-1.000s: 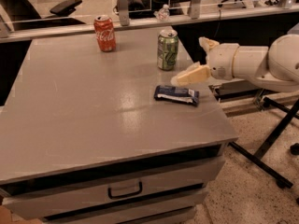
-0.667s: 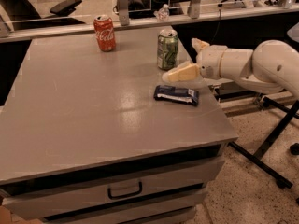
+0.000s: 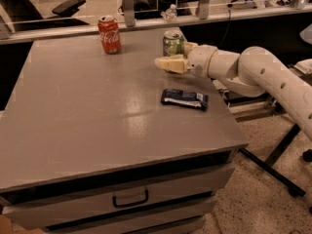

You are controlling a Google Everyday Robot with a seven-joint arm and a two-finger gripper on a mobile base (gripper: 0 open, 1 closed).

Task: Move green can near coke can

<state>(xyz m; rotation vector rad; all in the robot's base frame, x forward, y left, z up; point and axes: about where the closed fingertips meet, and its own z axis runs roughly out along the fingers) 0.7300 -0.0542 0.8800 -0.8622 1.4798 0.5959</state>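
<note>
The green can (image 3: 172,41) stands upright at the far right of the grey table (image 3: 87,111). The coke can (image 3: 109,34) stands upright at the table's far edge, well to the left of the green can. My gripper (image 3: 171,54) reaches in from the right and is open at the green can. One pale finger (image 3: 170,63) lies across the front of the can's base and hides it. The other finger (image 3: 189,46) is behind the can on its right. The can still stands on the table.
A dark blue snack wrapper (image 3: 184,98) lies flat on the table, in front of the gripper. The table's right edge is close under my arm (image 3: 253,72). Drawers are below the front edge. A rail with posts runs behind the table.
My gripper has moved left and farther back, from beside the wrapper up to the green can, and its fingers now sit on either side of the can. Neither can has moved.
</note>
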